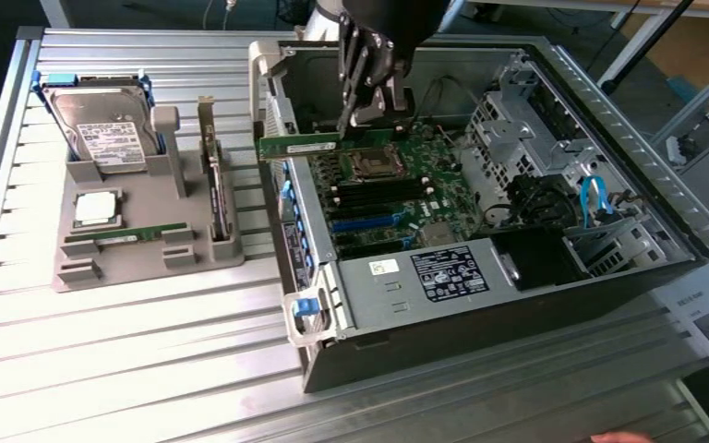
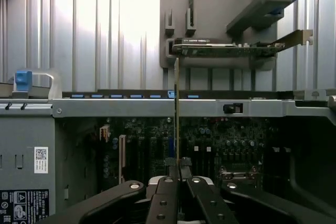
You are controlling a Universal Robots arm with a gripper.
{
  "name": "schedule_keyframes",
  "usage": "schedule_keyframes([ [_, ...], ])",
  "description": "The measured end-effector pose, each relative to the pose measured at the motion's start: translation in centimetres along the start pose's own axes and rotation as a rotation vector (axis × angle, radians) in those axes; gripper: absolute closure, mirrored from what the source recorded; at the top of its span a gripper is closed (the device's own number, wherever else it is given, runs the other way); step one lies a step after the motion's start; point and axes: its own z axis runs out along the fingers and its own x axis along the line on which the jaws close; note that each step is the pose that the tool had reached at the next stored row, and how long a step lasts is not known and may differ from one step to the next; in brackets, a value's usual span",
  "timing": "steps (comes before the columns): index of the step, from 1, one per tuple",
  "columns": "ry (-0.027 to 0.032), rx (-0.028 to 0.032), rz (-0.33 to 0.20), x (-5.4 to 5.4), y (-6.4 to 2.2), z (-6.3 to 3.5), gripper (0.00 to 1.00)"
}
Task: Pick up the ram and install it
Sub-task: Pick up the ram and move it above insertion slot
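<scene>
The gripper's dark fingers [image 2: 169,187] sit nearest the wrist camera, drawn narrow and pinching the ram [image 2: 177,108] near its middle. From there the ram shows edge-on, as a thin line running away from the fingertips. Beyond it are the motherboard [image 2: 210,140] inside the open computer case [image 2: 131,107], then the slatted metal table [image 2: 105,24], then the grey holder [image 2: 210,14] with the dark expansion card [image 2: 226,48] standing in it.

In the exterior view the gripper [image 1: 352,126] hangs over the far part of the case [image 1: 318,305]. The ram [image 1: 299,146] is held level in the air, its long green edge pointing toward the exterior view's left. One end reaches over the case wall on that side. It sits above the motherboard [image 1: 416,198], just beside the processor socket [image 1: 371,166], and is not seated in any slot.

On the exterior view's left, well apart from the case, the grey holder [image 1: 145,268] carries the hard drive [image 1: 102,125], the square silver processor chip [image 1: 96,208] and the expansion card [image 1: 215,185].
</scene>
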Motion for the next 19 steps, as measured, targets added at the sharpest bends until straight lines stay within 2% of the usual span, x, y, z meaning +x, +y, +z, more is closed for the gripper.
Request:
schedule_keyframes([
  [19, 0.0, -0.0028, -0.001, 0.1, -5.12, -0.29, 0.88],
])
